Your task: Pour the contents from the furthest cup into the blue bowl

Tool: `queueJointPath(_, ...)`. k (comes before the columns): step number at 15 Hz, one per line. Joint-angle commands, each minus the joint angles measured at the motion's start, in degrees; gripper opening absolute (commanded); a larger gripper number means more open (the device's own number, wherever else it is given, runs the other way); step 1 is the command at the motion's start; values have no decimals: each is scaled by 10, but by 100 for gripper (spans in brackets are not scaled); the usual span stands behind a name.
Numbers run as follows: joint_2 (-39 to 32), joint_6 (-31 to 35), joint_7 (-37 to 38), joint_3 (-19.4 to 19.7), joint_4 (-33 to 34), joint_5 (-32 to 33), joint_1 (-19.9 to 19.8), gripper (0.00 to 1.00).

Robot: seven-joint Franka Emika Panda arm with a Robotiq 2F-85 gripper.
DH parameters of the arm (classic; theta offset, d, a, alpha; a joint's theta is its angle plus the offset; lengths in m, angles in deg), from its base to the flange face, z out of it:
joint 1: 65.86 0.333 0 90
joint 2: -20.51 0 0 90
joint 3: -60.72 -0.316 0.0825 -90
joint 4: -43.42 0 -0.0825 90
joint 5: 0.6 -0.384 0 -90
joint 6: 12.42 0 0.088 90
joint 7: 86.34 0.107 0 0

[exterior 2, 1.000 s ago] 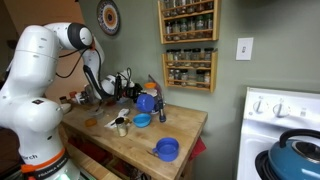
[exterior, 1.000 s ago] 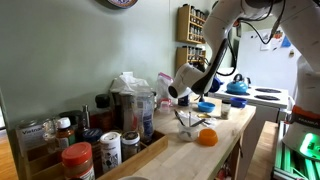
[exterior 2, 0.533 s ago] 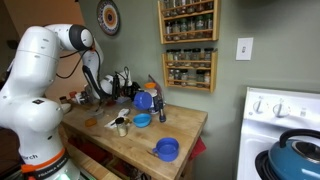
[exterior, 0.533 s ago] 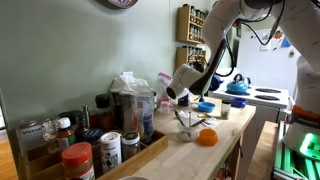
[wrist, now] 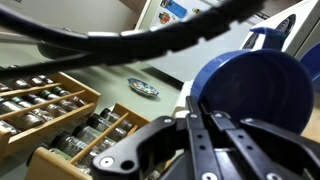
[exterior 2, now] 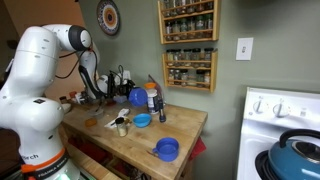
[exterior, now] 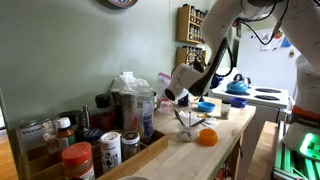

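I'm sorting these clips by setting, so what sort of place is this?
Most likely a home kitchen: wall-mounted spice racks full of small jars, a white stove with a blue kettle on it, and a wooden counter crowded with containers.

Your exterior views run soft and fairly dim: flat indoor light on the green wall (exterior: 70, 60), jars (exterior: 60, 140) at near left out of focus, brighter spill at far right by the stove (exterior: 265, 97), and a green glow in the lower right corner. The white arm (exterior 2: 40, 70) is the brightest surface you get, with only faint shadows on the wooden counter (exterior 2: 180, 125). Your wrist view is tilted and blurred close in: gripper (wrist: 198, 120) dark and underlit, blue cup (wrist: 250, 90) soft-edged, pale glare behind.
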State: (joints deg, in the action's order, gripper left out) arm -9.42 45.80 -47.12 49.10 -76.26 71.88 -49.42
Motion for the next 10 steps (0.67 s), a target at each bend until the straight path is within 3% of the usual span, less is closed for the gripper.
queueJointPath(1,-18,-28,8,-4,15,-5,9,1)
queueJointPath(10,-36,-58,5,-4,30,-3,14,1)
